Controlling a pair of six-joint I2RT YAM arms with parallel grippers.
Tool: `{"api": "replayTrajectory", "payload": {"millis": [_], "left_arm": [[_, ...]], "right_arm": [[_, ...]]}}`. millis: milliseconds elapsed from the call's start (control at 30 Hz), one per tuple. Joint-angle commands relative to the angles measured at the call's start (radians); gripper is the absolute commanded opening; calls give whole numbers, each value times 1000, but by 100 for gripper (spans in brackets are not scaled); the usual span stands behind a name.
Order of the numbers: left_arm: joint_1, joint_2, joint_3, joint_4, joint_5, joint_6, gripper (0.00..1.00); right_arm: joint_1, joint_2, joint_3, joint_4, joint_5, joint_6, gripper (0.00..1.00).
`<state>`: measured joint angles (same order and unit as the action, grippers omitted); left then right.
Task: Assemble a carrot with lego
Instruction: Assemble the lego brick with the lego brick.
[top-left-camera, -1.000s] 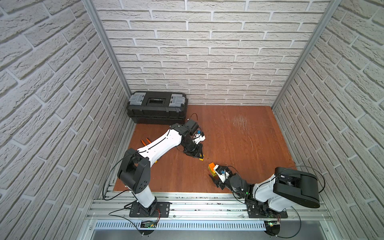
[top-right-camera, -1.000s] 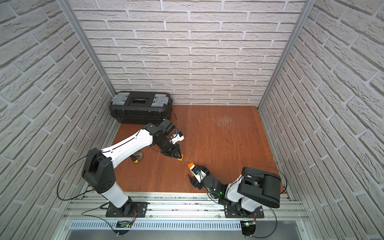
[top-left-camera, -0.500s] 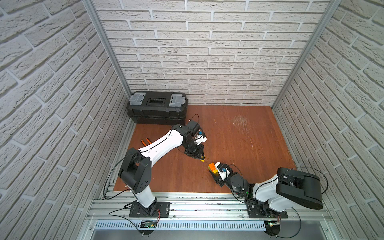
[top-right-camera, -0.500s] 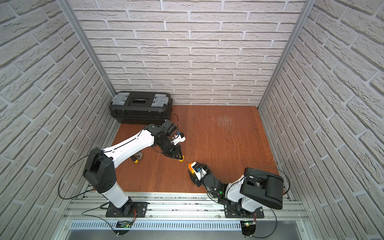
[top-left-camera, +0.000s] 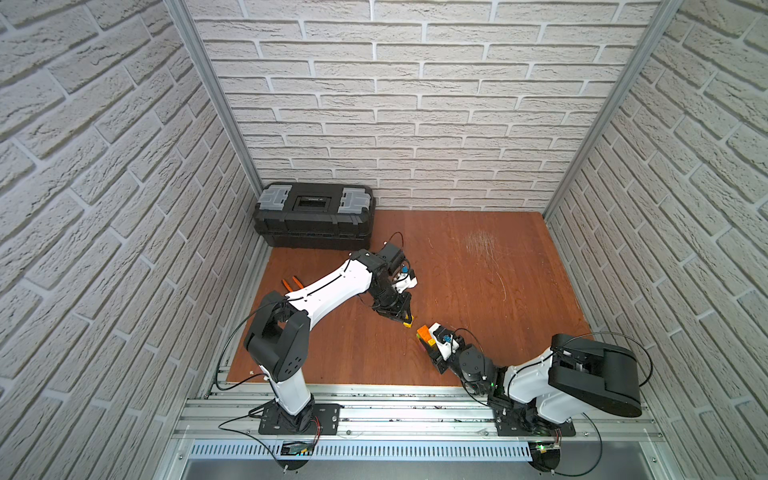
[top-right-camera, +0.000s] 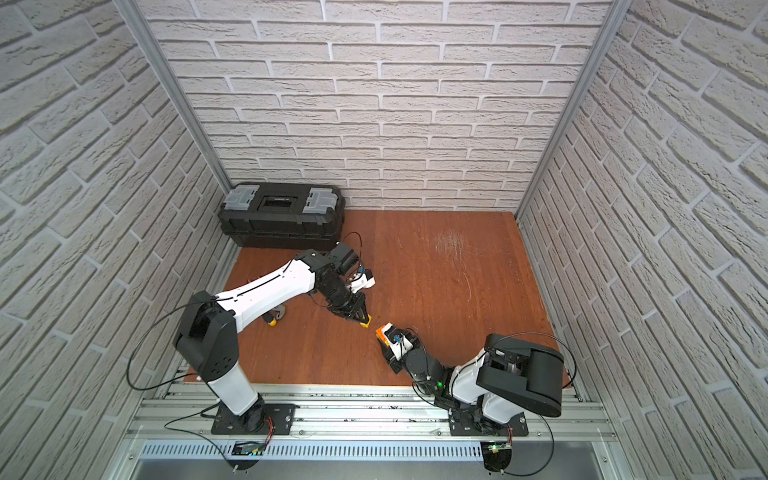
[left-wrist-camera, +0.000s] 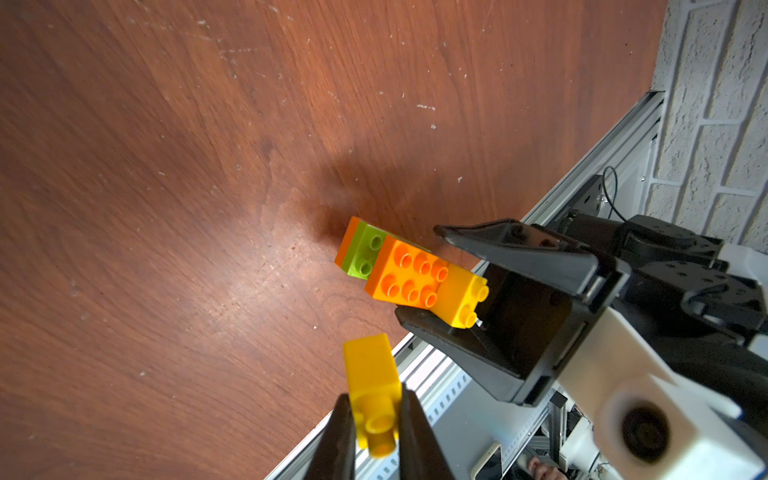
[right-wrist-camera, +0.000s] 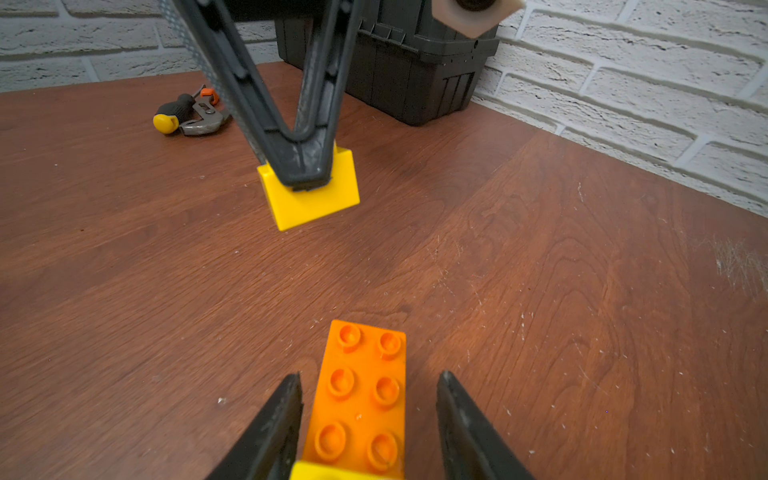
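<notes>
Inside left end effector (left-wrist-camera: 375, 401), yellow brick (left-wrist-camera: 370, 368) studs: left wrist only.

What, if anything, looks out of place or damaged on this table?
Hand tools lie loose on the table near the closed toolbox, not inside it. The wood also has a whitish scratched patch toward the back wall.

Robot test cell, brick-pattern walls (top-left-camera: 415, 104), aluminium rail (top-left-camera: 395, 409), black toolbox (top-left-camera: 313, 216)

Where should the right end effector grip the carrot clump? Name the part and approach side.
Grip the orange brick across its long sides, coming lengthwise from its yellow end. Its studs face up, those walls are flat, and the right end effector straddles them, open.
</notes>
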<state>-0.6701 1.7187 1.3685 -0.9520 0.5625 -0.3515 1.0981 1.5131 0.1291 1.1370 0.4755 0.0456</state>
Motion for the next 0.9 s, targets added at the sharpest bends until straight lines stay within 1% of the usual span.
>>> {"api": "replayTrajectory", "payload": {"millis": [0, 167, 267, 800, 867], "left_arm": [[-6, 13, 31, -20, 12, 17, 0], [-6, 24, 41, -24, 14, 20, 0], [-7, 29, 44, -28, 17, 22, 0], [-11, 50, 52, -25, 30, 22, 0], [-14, 53, 59, -28, 30, 23, 0]], "right_arm": [[8, 5, 21, 10, 9, 12, 51], [5, -2, 15, 0, 11, 17, 48], [0, -7, 11, -12, 5, 26, 45], [-13, 7, -8, 3, -23, 50, 44], [-15, 9, -10, 2, -26, 53, 42]]}}
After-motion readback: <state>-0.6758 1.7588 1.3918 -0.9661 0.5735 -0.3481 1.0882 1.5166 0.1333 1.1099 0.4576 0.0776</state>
